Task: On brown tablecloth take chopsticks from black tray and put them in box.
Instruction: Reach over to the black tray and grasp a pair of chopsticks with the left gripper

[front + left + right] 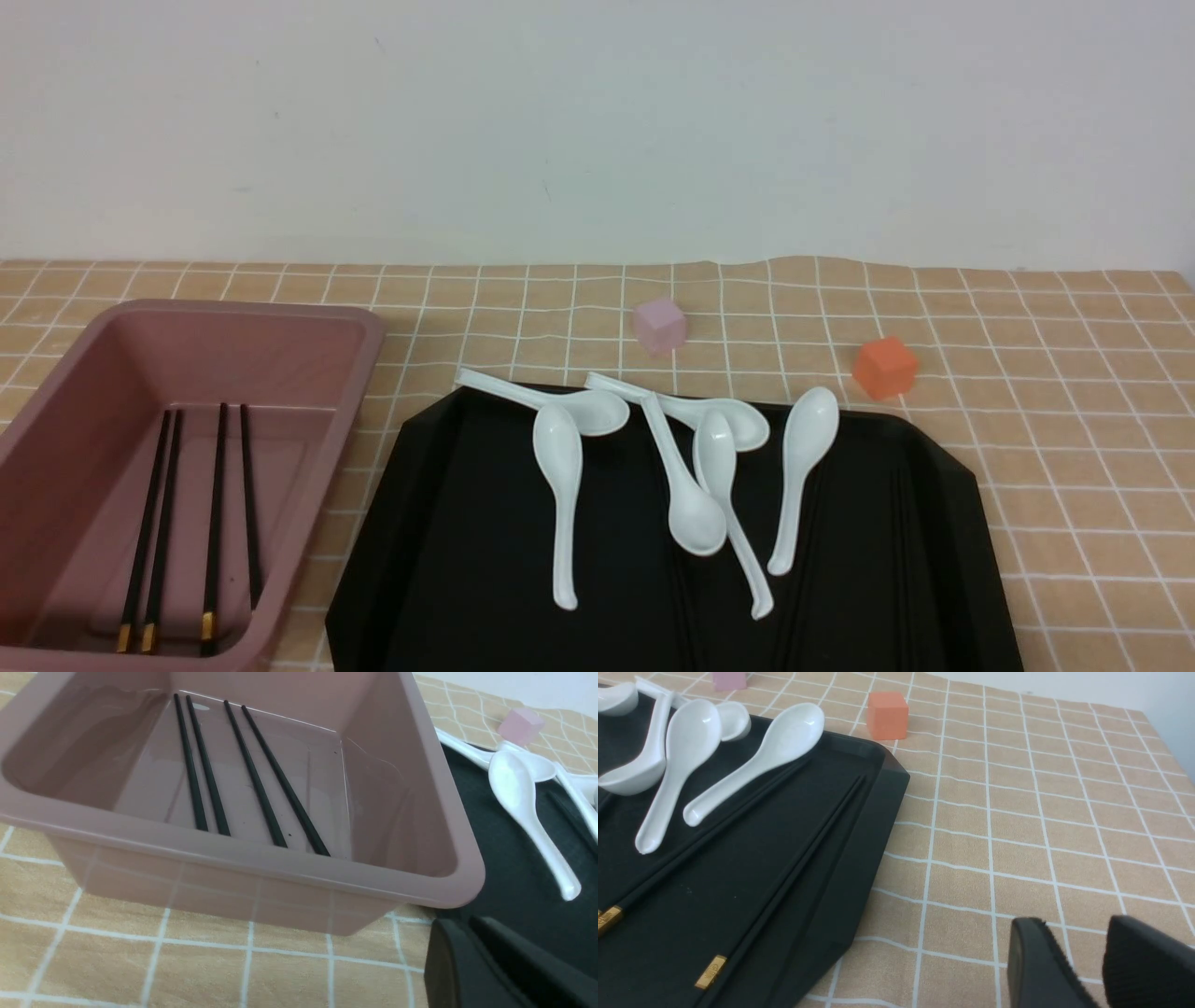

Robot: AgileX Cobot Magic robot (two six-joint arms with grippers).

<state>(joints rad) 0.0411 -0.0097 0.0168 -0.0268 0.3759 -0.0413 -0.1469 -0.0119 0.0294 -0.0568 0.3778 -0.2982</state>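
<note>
The pink box (362,383) stands on the brown tablecloth (1074,420) at the left, with four black chopsticks (217,504) lying in it, gold tips toward me. The left wrist view shows them on the box floor (259,779). The black tray (467,541) lies in the middle. In the right wrist view, more chopsticks (787,875) lie on the tray (691,896) near its right side, one (708,837) partly under a spoon. My left gripper (460,926) is shut and empty, beside the box's near corner. My right gripper (1076,926) is open and empty over the cloth, right of the tray. Neither shows in the front view.
Several white ceramic spoons (558,485) lie across the far half of the tray. A small pink cube (659,326) and an orange cube (884,367) sit on the cloth behind the tray. A white wall stands behind the table.
</note>
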